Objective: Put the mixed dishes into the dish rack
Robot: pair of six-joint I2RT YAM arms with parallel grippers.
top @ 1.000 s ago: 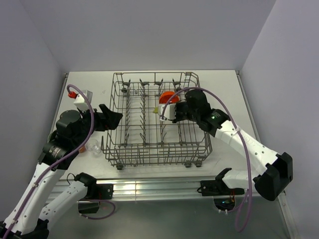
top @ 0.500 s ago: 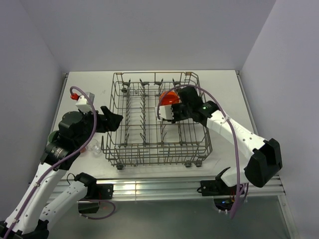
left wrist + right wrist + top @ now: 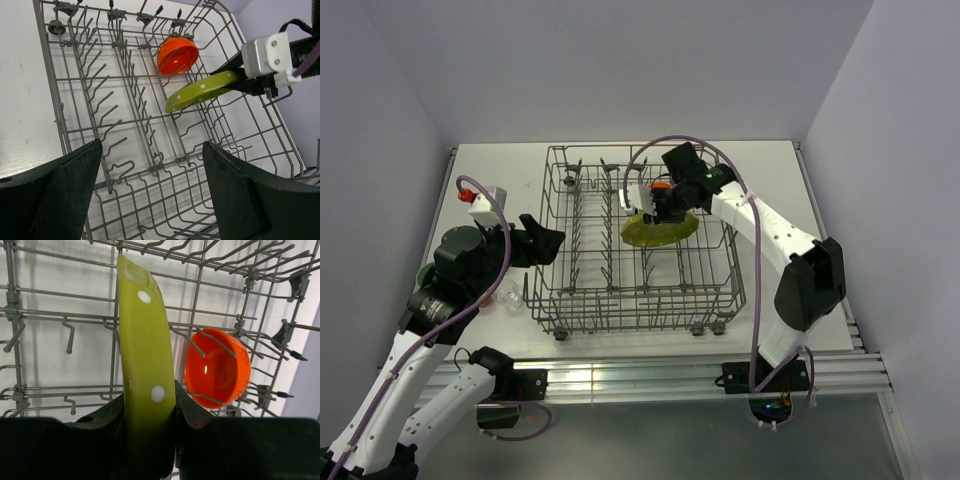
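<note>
Clear glass (image 3: 506, 296): top cam only.

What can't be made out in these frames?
Plate, held edge: right wrist view, covered by the right claw.
Bowl: top view, mostly behind that claw.
Glass: top view, too small and clear to read its pose.
Green cup: top view, mostly under the left arm.

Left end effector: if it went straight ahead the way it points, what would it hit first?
Most likely the wire tines of the dish rack. The open left end effector aims at them, short of the yellow-green plate; depth is unclear.
</note>
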